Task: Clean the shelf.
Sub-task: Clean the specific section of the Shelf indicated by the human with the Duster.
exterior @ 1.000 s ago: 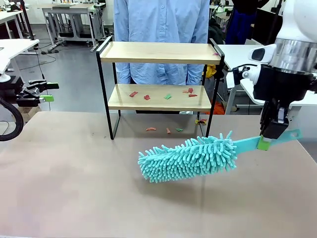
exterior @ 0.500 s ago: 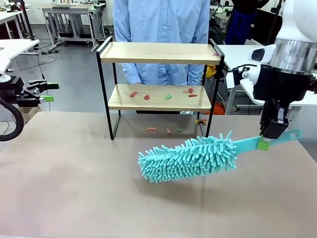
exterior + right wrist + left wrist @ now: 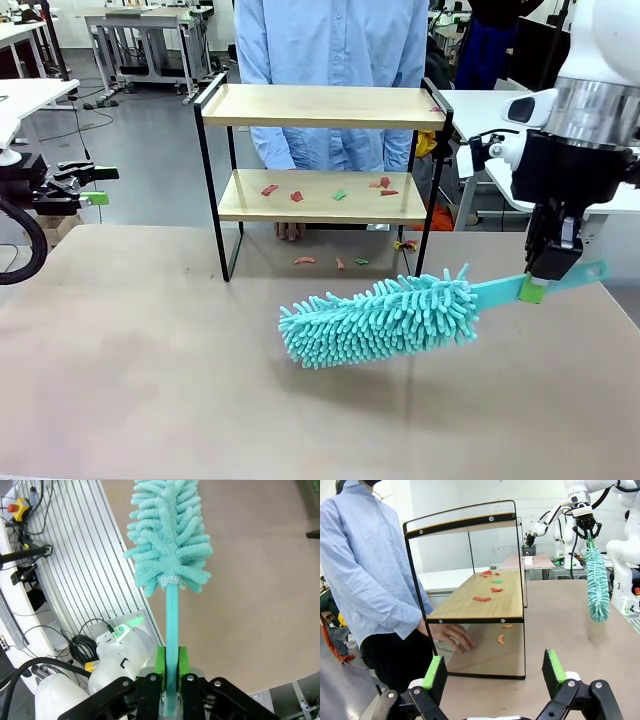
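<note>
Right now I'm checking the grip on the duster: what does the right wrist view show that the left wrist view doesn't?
Right wrist view: close up, the right gripper shut on the teal duster by its handle. Left wrist view: the shelf with scraps on its lower board, a person's hand at the table edge beneath, the open left gripper. Both: duster, table.

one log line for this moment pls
right pincer: shut on duster, head over table | left pincer: open, empty | shelf: scraps on lower board | person's hand: on table under shelf
</note>
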Tool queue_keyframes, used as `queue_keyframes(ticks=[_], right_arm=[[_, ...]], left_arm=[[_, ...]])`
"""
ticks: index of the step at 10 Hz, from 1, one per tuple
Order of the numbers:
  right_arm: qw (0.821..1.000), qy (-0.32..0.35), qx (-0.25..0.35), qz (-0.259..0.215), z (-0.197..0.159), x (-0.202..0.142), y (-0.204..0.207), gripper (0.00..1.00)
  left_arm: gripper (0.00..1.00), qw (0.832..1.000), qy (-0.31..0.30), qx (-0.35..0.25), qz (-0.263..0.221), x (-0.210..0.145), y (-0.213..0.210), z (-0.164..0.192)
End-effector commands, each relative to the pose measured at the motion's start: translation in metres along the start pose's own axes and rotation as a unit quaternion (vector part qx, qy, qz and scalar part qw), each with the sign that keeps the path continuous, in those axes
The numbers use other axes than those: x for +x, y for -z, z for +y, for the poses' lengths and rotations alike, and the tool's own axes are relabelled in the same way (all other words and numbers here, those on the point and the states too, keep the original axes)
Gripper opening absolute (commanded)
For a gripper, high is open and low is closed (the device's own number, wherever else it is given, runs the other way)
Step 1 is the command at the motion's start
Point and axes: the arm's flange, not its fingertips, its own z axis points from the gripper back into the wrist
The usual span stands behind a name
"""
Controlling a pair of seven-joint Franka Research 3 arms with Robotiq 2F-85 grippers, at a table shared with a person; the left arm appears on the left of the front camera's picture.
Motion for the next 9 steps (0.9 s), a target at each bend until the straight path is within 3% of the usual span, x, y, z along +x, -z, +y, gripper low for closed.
queue_keyframes(ticks=[1,9], right_arm=[[1.000,0.003,0.000,0.000,-0.0011,0.0000,-0.0040,0.13],[1.000,0.003,0.000,0.000,-0.0011,0.0000,-0.0040,0.13]], left_arm=[[1.00,1.000,0.006,0.001,-0.002,0.0026,0.0007,-0.0023],[1.00,1.000,0.006,0.001,-0.002,0.0026,0.0007,-0.0023]])
